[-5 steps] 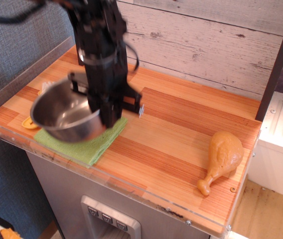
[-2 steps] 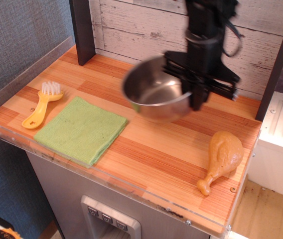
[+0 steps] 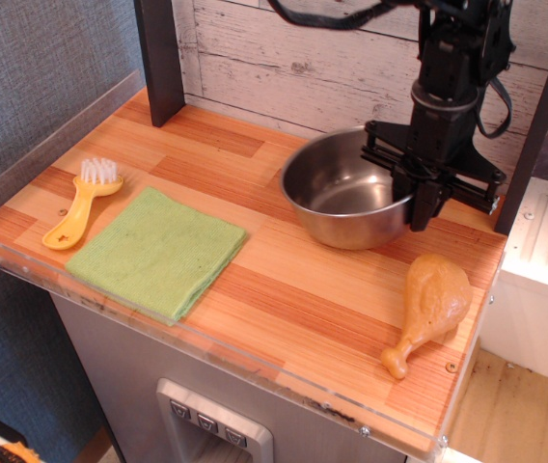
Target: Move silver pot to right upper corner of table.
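The silver pot (image 3: 342,193) is a shiny round steel bowl with no handles. It sits low at the far right part of the wooden table (image 3: 284,289), near the back wall. My black gripper (image 3: 419,204) comes down from above and is shut on the pot's right rim. The pot looks level; whether its base touches the wood I cannot tell.
A toy chicken drumstick (image 3: 430,307) lies just in front of the pot near the right edge. A green cloth (image 3: 158,251) and a yellow brush (image 3: 81,203) lie at the left. A dark post (image 3: 161,58) stands at the back left. A clear acrylic rim (image 3: 52,125) borders the table.
My gripper has carried the pot from above the green cloth at the left across the table to the far right, and has kept it at about the same height.
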`<state>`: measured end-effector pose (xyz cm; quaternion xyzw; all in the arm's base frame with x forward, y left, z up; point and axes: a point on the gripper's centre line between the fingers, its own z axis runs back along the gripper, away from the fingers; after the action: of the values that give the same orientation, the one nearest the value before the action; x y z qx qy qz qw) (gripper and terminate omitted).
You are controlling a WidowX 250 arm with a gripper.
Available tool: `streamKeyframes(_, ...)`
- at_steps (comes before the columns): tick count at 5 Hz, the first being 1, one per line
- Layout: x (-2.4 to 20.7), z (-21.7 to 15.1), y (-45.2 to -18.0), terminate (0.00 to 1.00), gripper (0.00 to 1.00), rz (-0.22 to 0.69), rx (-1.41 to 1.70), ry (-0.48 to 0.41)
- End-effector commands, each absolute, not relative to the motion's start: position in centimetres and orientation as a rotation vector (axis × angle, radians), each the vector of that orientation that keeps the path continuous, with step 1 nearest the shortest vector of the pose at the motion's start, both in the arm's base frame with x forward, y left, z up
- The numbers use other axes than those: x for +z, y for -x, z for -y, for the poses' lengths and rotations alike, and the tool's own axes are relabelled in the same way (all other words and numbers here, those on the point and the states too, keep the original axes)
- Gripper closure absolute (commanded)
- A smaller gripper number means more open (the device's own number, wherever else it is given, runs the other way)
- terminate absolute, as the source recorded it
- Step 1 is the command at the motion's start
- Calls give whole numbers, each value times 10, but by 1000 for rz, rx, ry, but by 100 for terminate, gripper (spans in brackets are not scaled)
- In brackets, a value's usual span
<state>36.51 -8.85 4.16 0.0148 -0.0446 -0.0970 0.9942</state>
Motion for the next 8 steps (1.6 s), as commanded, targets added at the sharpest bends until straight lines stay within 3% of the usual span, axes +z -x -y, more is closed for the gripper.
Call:
streamKeyframes(1,57,102,-375,0,100,184,-229,-15)
streamKeyframes(5,68,110,-371,0,100,222,-289,16)
streamKeyframes(6,66,110,-372,0,0,207,-300,30)
streamKeyframes(8,83,113,-358,0,0,245,-314,83)
